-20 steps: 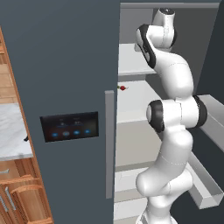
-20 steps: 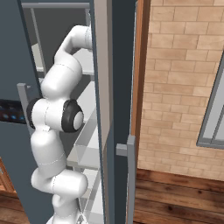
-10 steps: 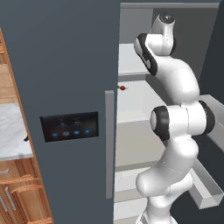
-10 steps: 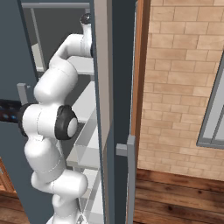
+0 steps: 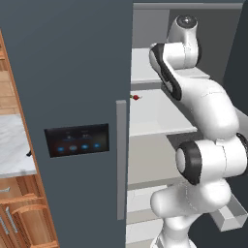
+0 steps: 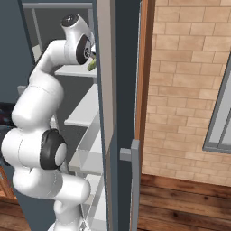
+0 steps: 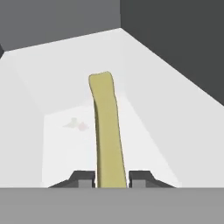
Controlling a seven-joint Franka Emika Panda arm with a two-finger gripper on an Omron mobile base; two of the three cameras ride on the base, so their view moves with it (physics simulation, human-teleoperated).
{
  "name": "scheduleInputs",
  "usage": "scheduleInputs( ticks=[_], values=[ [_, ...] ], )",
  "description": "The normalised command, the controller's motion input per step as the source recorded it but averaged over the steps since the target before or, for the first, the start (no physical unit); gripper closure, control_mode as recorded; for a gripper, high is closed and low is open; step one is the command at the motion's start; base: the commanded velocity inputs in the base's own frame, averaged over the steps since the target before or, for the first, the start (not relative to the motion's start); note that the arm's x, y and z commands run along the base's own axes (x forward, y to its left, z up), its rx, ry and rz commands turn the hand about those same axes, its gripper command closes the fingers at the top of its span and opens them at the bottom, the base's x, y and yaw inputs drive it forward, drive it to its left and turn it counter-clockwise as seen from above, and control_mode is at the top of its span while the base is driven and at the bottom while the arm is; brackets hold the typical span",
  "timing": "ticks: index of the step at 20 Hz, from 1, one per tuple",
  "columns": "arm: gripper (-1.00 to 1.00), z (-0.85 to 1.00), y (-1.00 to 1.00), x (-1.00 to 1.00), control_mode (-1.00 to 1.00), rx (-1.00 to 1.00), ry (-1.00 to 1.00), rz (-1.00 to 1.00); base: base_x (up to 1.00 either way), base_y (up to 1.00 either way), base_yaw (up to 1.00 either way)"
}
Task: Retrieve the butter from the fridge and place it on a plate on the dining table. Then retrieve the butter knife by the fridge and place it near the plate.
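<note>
In the hand view the butter (image 7: pixel 106 131), a slim olive-yellow stick, stands up from between my fingertips (image 7: pixel 83 178), and the gripper (image 7: pixel 111 179) is shut on it above a pale fridge shelf (image 7: pixel 57 78). In the right base view an olive bit of the butter (image 6: pixel 92 64) shows beside the hand, high in the open fridge (image 5: pixel 72 63). A small dark sliver, probably the butter knife (image 5: pixel 29 153), lies on the marble counter (image 5: pixel 12 145) next to the fridge. The plate and the dining table are out of view.
The fridge's shut left door carries a black panel with blue lights (image 5: pixel 77 140) and a long grey handle (image 5: pixel 121 160). A small red thing (image 5: pixel 136 97) lies on a middle shelf. The open right door (image 6: pixel 117 90) stands close beside the arm, with a brick wall (image 6: pixel 189 81) beyond it.
The arm has folded: its elbow has sunk lower and nearer the base while the hand stays up at the top shelf. The butter stays in the grip.
</note>
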Motion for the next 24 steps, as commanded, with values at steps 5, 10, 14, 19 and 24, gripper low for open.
scheduleInputs(
  ticks=[5, 10, 14, 19, 24],
  values=[
    [1.0, 0.0, 0.44, -1.0, -1.0, 0.0, 0.07, 0.04, 0.0, 0.0, 0.0],
    [1.0, 0.0, 0.38, -1.0, -1.0, 0.0, 0.09, 0.03, 0.0, 0.0, 0.0],
    [1.0, 0.0, 0.2, -1.0, -1.0, 0.0, 0.11, 0.0, 0.0, 0.0, 0.0],
    [1.0, -0.03, 0.02, -1.0, -1.0, 0.0, 0.11, 0.03, 0.0, 0.0, 0.0],
    [1.0, -0.31, -0.01, -1.0, -1.0, 0.0, 0.09, 0.11, 0.0, 0.0, 0.0]
  ],
)
